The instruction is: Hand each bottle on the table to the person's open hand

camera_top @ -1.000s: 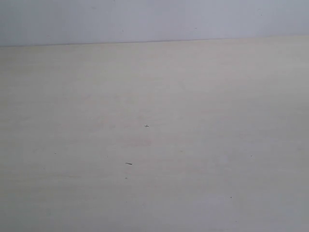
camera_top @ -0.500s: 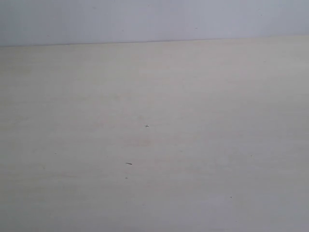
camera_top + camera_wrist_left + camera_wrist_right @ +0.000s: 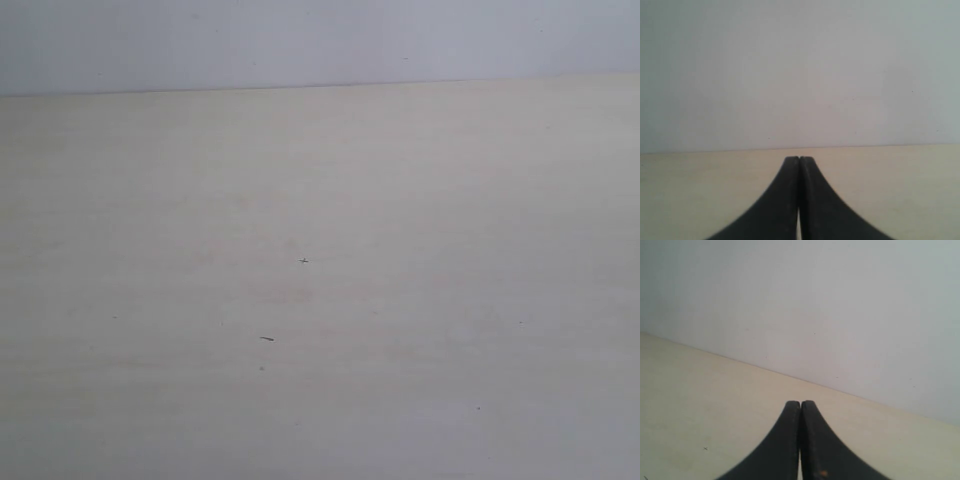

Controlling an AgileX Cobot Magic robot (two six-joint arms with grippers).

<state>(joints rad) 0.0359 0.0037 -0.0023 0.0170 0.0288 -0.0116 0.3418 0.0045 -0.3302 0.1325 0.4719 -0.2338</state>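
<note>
Table (image 3: 420,200): pale beige, matte, filling the exterior view from the near edge to a far edge that meets the wall (image 3: 300,40), grey-white and plain. Marks on the table: a tiny dark cross (image 3: 303,261) about the middle; a short dark dash (image 3: 267,339) nearer and a little left of it; a few fainter specks toward the near right.

Left gripper (image 3: 799,159): black fingers (image 3: 782,200) pressed together tip to tip, nothing between them, held above the table and facing the wall.

Right gripper (image 3: 800,403): closed the same way, fingertips touching, holding nothing; a small orange spot (image 3: 823,473) on one finger; table and wall ahead of it.

Bottles: in none of the three views, so their place cannot be told.
</note>
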